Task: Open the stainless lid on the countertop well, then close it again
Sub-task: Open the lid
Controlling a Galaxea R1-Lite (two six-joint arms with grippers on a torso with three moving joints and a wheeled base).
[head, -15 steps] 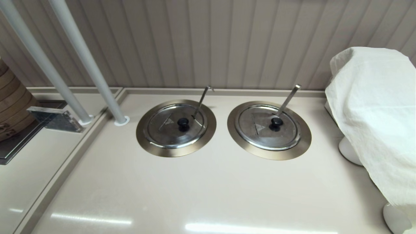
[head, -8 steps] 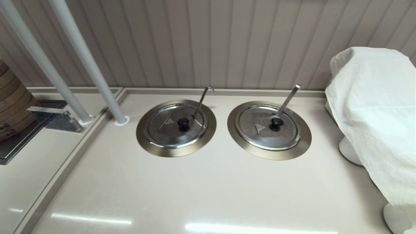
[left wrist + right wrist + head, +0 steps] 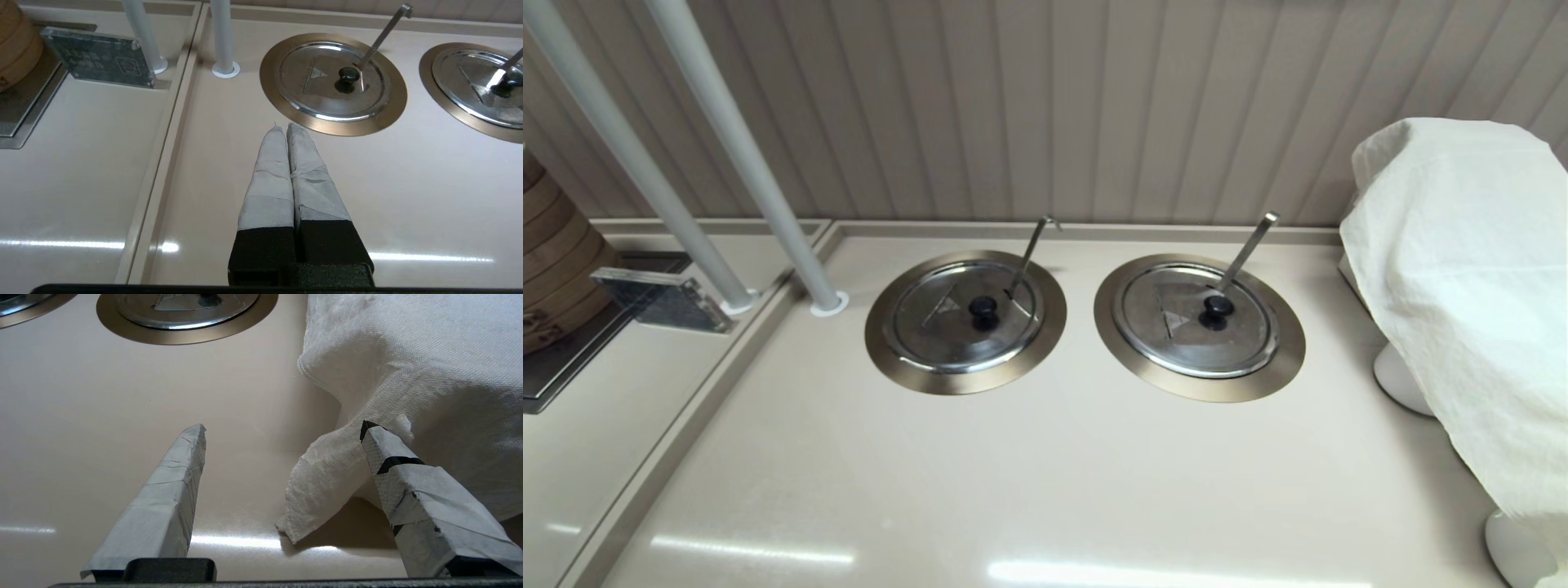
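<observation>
The stainless lid (image 3: 947,327) lies flat on the left countertop well (image 3: 886,359), whose wide bronze-grey ring surrounds it. A black knob (image 3: 983,307) sits at its centre, and a thin hook-tipped ladle handle (image 3: 1033,245) rises from it. In the left wrist view the same lid (image 3: 310,87) and ring (image 3: 392,118) lie just beyond my left gripper (image 3: 286,127), which is shut on nothing and held above the counter. My right gripper (image 3: 282,430) is open over the counter beside the white cloth. Neither gripper shows in the head view.
A twin lid (image 3: 1176,343) with a flat-tipped handle (image 3: 1250,245) sits to the right. A white cloth (image 3: 1462,286) drapes something at the right edge. Two grey poles (image 3: 760,188) stand at the left, with a sign block (image 3: 662,298) and bamboo steamers (image 3: 547,261) beyond.
</observation>
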